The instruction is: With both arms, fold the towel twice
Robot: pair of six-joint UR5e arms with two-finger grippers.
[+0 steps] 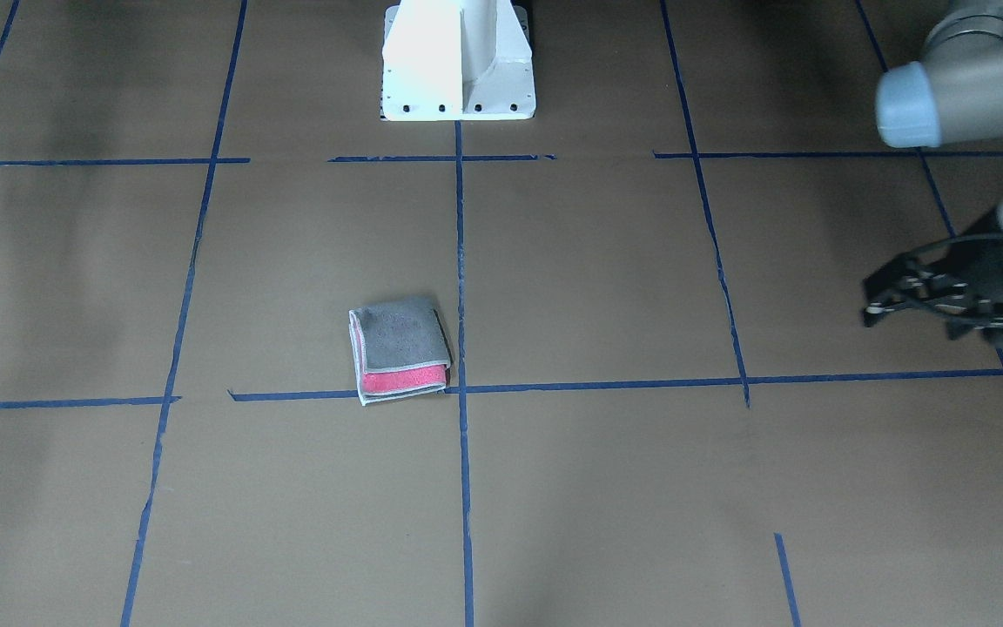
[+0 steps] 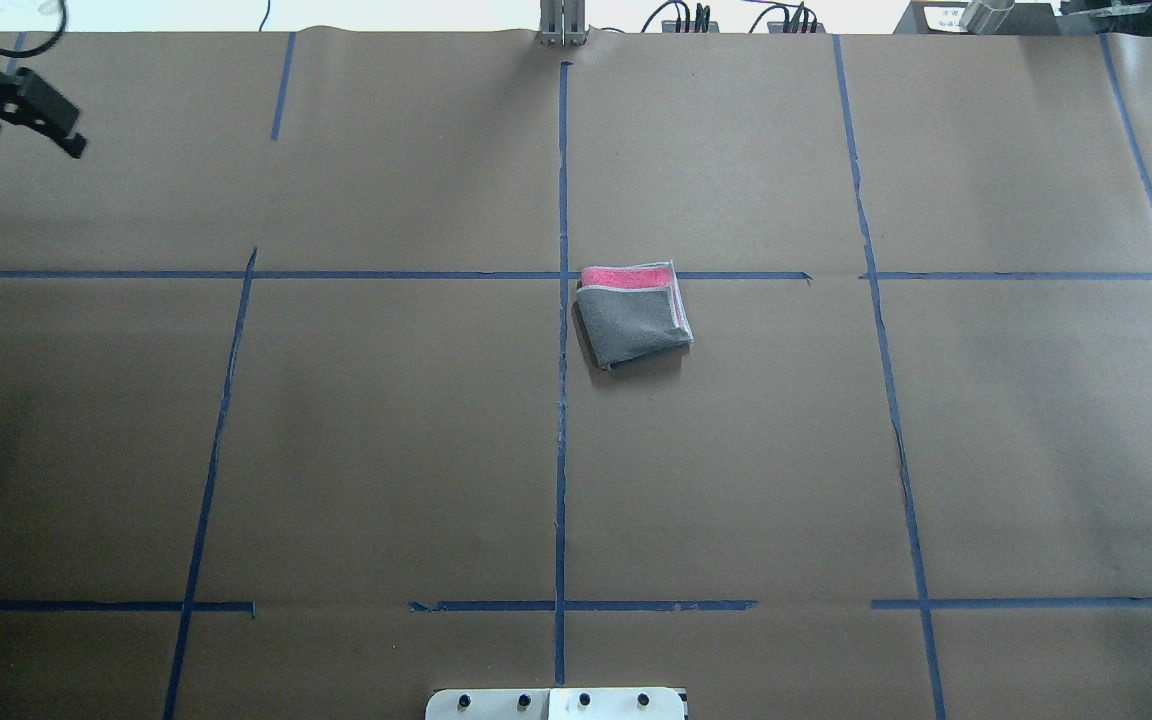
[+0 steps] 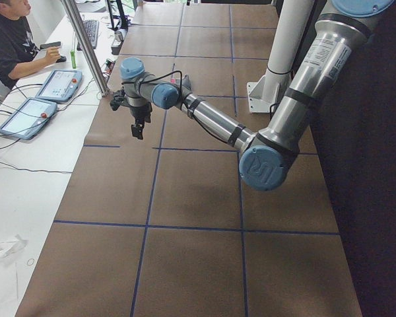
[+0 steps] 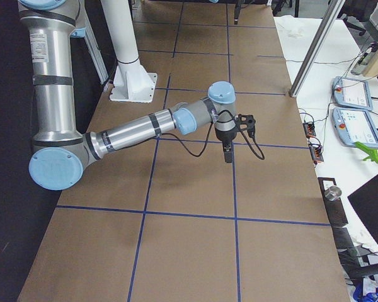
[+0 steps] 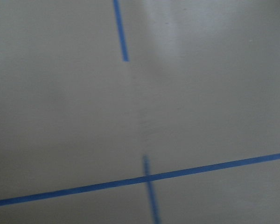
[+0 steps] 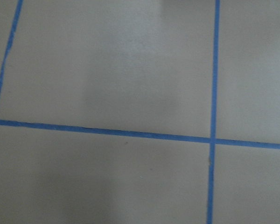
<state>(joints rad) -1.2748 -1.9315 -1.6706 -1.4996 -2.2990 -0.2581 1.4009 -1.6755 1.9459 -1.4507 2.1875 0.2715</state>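
Towel folded small, grey face up, pink strip showing along one edge. Lies flat mid tabletop, just beside blue tape line. Left end effector spread apart, empty, well apart from towel. Right end effector over bare tabletop; open or closed, cannot tell.

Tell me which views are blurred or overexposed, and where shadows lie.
Left wrist view: soft, the blue tape lines smeared. Right wrist view: slightly soft, with a broad dim shadow. Front-facing view: the white pedestal base is blown out; dark shadows on the table at the view's left. Overhead view: sharp; the towel casts a thin shadow.
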